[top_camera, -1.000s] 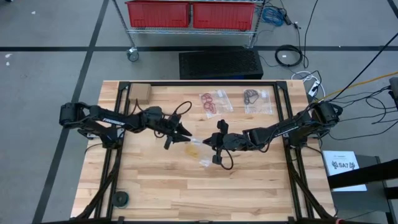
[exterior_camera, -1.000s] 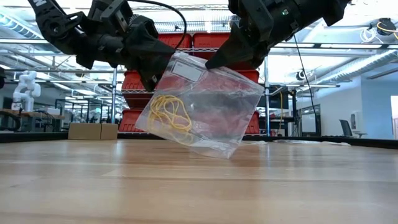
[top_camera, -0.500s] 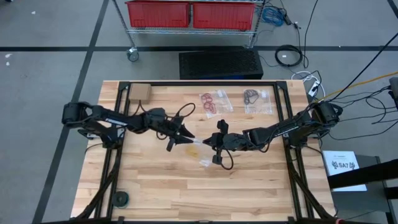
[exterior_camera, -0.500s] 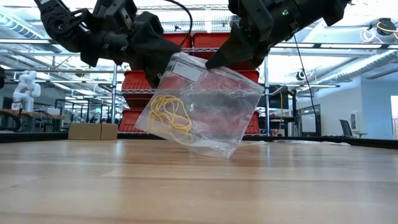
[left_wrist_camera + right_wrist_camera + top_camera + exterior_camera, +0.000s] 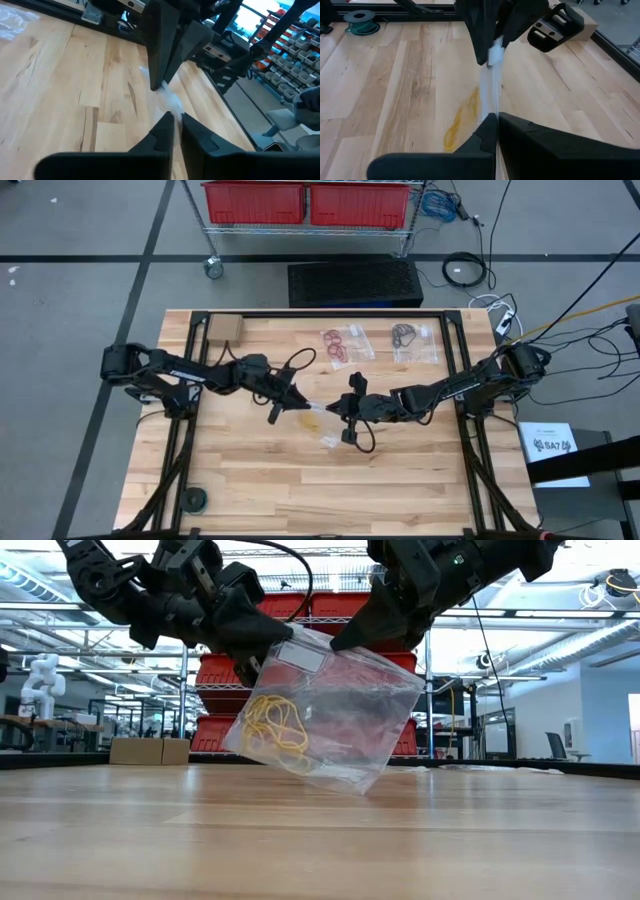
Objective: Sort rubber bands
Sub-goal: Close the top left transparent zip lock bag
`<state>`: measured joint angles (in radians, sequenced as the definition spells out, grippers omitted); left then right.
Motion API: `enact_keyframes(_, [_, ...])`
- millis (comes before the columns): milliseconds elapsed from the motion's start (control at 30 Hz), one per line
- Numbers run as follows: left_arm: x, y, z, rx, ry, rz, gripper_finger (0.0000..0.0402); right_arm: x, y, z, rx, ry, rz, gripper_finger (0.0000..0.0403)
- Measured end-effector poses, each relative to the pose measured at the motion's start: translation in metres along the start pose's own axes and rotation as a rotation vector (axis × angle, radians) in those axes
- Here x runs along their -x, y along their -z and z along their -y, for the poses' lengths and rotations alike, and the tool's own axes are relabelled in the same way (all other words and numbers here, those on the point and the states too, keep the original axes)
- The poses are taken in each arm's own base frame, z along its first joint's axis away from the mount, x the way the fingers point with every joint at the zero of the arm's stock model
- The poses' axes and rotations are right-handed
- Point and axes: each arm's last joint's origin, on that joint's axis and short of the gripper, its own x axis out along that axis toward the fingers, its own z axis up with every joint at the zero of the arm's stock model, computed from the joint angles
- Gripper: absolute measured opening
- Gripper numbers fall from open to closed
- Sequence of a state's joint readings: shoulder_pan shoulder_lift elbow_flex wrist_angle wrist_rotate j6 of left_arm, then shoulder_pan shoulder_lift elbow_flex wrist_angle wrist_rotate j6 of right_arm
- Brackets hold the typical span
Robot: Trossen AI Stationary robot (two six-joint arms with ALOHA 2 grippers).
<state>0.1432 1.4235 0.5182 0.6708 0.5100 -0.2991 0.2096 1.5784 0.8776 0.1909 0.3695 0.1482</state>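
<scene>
Yellow rubber bands sit in a tangle inside a clear plastic bag that we see held up above the table, near its middle, tilted with one lower corner close to the wood. A white label strip near the bag's top edge shows no writing we can read. Our left gripper pinches one upper corner of the bag, its fingers closed on the plastic; our right gripper is clamped on the opposite upper corner. Farther back on the table lie two more clear bags, one with red bands and one with dark bands. A small cardboard box sits at the back left corner. Beside the table, a white sheet reads "SA7".
</scene>
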Motion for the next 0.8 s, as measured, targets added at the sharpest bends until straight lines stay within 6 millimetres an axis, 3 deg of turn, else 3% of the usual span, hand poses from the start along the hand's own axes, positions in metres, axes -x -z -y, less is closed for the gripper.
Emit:
enact_keyframes(133, [0.0, 0.0, 0.0, -0.019, 0.0, -0.005, 0.0009, 0.0, 0.0, 0.0, 0.0, 0.0, 0.0, 0.0])
enact_keyframes(300, [0.0, 0.001, -0.001, -0.047, -0.002, -0.01, 0.0004, 0.0, -0.001, 0.002, -0.067, 0.003, 0.001, 0.0008])
enact_keyframes(467, [0.0, 0.003, -0.001, -0.063, -0.014, -0.028, 0.0003, 0.002, -0.008, 0.009, -0.2, -0.008, 0.038, 0.005])
enact_keyframes(800, [0.0, 0.005, -0.002, -0.094, -0.045, -0.046, 0.0002, -0.002, -0.021, 0.022, -0.262, -0.137, 0.123, 0.0125])
